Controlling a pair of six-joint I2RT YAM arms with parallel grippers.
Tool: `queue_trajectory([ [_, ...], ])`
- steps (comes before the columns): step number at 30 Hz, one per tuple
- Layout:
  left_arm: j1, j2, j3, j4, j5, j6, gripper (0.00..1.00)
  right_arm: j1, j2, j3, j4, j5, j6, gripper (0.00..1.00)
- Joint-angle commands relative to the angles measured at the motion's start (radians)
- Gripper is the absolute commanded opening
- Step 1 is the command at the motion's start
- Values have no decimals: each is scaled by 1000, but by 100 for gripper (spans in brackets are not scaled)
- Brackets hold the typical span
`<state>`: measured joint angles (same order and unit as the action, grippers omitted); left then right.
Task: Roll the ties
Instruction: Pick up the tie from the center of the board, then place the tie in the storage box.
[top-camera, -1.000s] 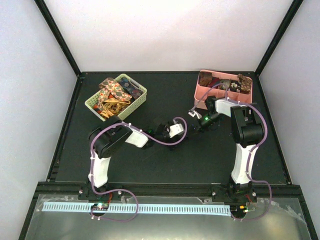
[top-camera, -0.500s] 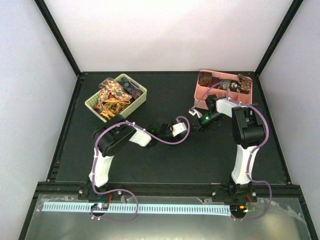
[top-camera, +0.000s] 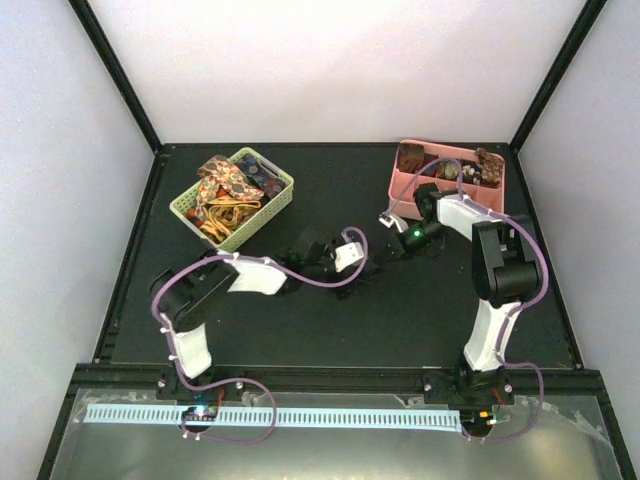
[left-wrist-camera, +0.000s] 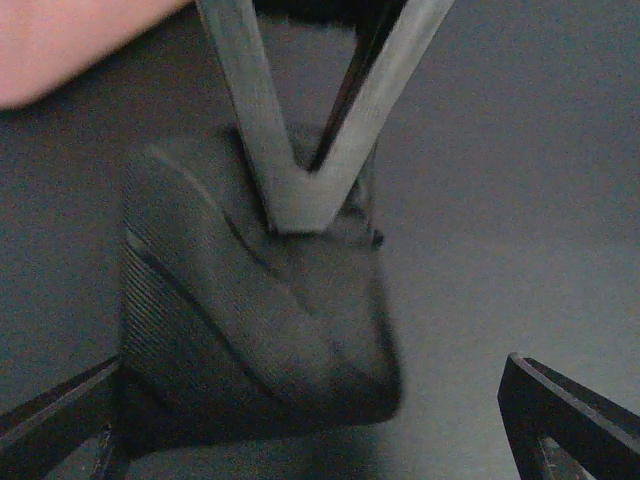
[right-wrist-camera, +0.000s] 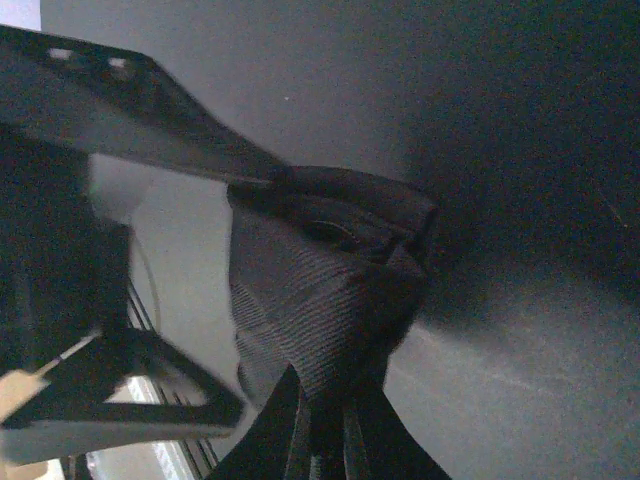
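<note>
A dark ribbed tie, rolled into a loose coil (left-wrist-camera: 240, 310), is held up off the black table mat. My right gripper (right-wrist-camera: 325, 415) is shut on one edge of the coil (right-wrist-camera: 310, 290); its fingers (left-wrist-camera: 300, 190) show pinched in a V in the left wrist view. My left gripper (left-wrist-camera: 310, 410) is open, its jaws wide on either side of the coil, the left finger close against it. In the top view both grippers meet at mid-table, left (top-camera: 368, 262) and right (top-camera: 390, 246). Several paisley ties (top-camera: 225, 185) lie in a green basket.
The green basket (top-camera: 283, 190) stands at the back left. A pink tray (top-camera: 400, 182) holding several rolled ties stands at the back right, just behind my right arm. Purple cables loop over both arms.
My left arm has swung its elbow out to the left and raised its gripper a little. The right gripper has stayed shut on the tie, barely moving.
</note>
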<state>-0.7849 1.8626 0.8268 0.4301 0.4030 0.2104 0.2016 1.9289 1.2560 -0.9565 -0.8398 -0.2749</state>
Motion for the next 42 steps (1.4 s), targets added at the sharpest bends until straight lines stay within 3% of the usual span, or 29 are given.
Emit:
queue_trajectory([
  [1, 20, -155, -18, -109, 69, -23, 99, 1, -68, 31, -40, 45, -52, 2],
  [7, 116, -358, -16, -368, 105, -27, 99, 0, -128, 96, -120, 82, -111, 2],
  [12, 273, -437, 46, -559, 278, 39, 99, -2, -172, 173, -186, 110, -144, 1],
  [18, 417, -536, 201, -814, 219, 176, 99, -2, -227, 317, -247, 183, -180, 2],
  [22, 511, -591, 220, -867, 271, 191, 99, -2, -261, 423, -282, 253, -238, 2],
  [29, 546, -668, 147, -853, 321, 151, 99, -4, -273, 621, -317, 433, -375, 2],
  [37, 553, -696, 107, -782, 403, 118, 99, -22, -298, 731, -270, 602, -552, 1],
  [42, 553, -658, 129, -790, 424, 109, 99, -50, -341, 712, -200, 681, -679, 2],
])
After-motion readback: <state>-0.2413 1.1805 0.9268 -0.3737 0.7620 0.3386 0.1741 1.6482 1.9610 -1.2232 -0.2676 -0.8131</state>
